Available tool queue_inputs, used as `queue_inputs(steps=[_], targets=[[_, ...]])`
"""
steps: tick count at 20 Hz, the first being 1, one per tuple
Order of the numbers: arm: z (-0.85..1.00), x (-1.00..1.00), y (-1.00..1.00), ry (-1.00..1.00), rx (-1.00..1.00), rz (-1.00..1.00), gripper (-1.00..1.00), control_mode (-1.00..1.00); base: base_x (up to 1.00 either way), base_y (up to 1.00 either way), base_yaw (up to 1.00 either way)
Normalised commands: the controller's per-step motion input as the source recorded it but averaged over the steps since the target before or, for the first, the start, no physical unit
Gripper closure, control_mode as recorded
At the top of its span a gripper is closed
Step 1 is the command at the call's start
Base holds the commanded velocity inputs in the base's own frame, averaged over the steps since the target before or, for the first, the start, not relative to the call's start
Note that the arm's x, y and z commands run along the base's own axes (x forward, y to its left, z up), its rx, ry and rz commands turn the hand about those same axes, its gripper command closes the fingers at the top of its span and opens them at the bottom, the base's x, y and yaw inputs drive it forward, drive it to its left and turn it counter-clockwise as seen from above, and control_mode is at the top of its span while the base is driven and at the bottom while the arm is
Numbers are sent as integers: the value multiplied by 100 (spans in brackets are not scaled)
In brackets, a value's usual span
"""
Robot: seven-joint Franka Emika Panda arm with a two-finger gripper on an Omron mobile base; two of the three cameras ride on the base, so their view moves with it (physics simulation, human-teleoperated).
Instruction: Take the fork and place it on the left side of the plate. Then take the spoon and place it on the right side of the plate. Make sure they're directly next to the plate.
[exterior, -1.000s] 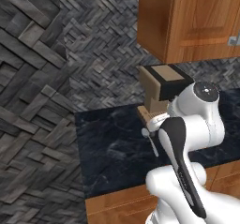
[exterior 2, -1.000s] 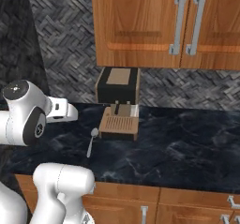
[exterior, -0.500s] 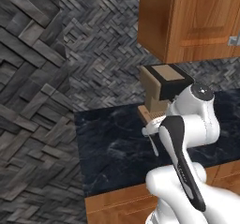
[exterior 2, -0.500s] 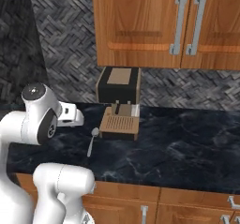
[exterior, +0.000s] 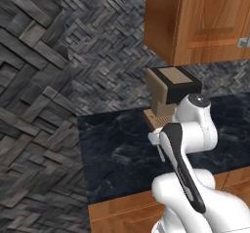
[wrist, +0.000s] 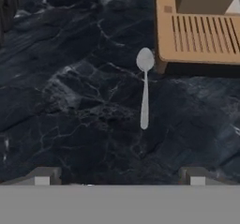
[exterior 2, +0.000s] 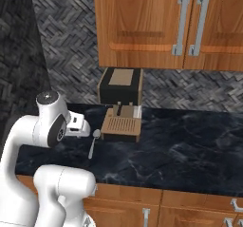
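Observation:
A slim silvery spoon [wrist: 144, 94] lies flat on the dark marble counter [wrist: 70, 101], with its round bowl toward the wooden drip tray [wrist: 201, 35]. From the right base view the spoon [exterior 2: 92, 144] sits just left of that tray. My gripper [wrist: 119, 176] hovers above the counter a little short of the spoon's handle end. Its two fingertips [wrist: 43, 175] stand wide apart, open, with nothing between them. In the right base view the gripper [exterior 2: 80, 128] hangs just left of the spoon's bowl. The fork and the plate are out of view.
A dark coffee machine [exterior 2: 120, 86] with a wooden drip tray [exterior 2: 121, 125] stands against the back wall, right of the spoon. Wooden cabinets [exterior 2: 166, 26] hang above it. The counter [exterior 2: 190, 145] stretches on to the right, and a dark tiled wall [exterior: 34, 105] closes off the left end.
The arm has swung forward and down, carrying the hand right toward the spoon. The gripper stayed open and the spoon has not moved.

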Motion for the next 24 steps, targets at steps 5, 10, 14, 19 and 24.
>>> queue_inputs(steps=[5,10,14,19,24], targets=[[-44,12,-3,3,0,-10,-100,-100,0,0,0],[-36,19,-11,1,0,-3,-100,-100,0,0,0],[-32,25,-6,0,-1,0,-100,-100,0,0,0],[-23,45,-1,2,-1,0,-100,-100,0,0,0],[-23,44,0,6,-1,-1,-100,-100,0,0,0]])
